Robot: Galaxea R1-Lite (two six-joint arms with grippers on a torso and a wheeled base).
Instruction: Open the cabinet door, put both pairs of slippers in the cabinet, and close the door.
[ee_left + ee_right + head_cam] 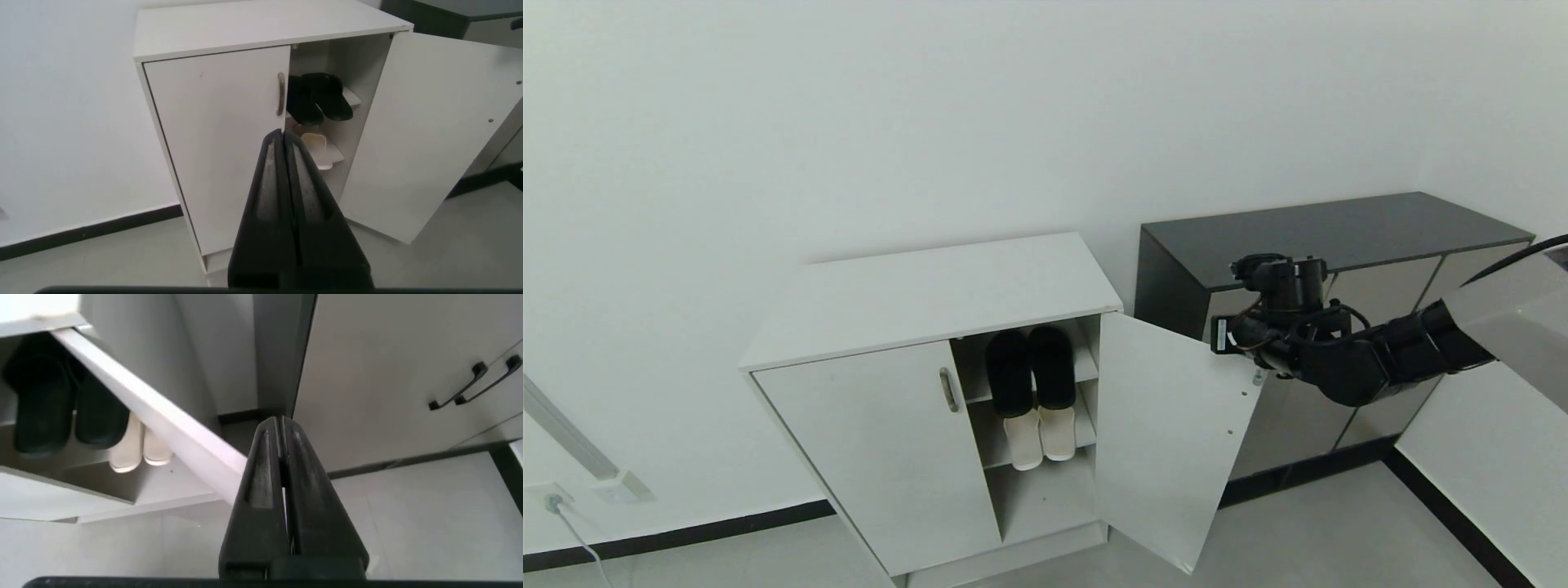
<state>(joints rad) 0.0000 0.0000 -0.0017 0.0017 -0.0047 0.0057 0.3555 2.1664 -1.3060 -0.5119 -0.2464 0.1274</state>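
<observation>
**A:** What sits nearest?

**B:** Both grippers. The left gripper [283, 135] is clenched on nothing and faces the white cabinet [931, 286]. The right gripper [283, 425] is also pressed closed and empty. It hangs right of centre in the head view, just beside the free edge of the open door [1168, 425]. Whether it touches the door, I cannot tell.

**A:** Anything in the way?

**B:** That door swings out toward the lower middle of the frame. It crosses the front of a dark grey cabinet [1323, 229] that stands close on the right. The left door [882, 441] is closed, with its metal handle [948, 389] next to the opening.

**A:** And the slippers?

**B:** Inside the cabinet, at centre frame. The black slippers [1031, 367] lie side by side on the upper shelf. The white slippers [1040, 433] are a pair on the shelf just below.

**A:** Room to move?

**B:** Grey floor [1323, 531] spreads along the bottom right, in front of both cabinets. A wall socket [551, 496] with a cable sits at the lower left, well apart from the cabinet.
</observation>
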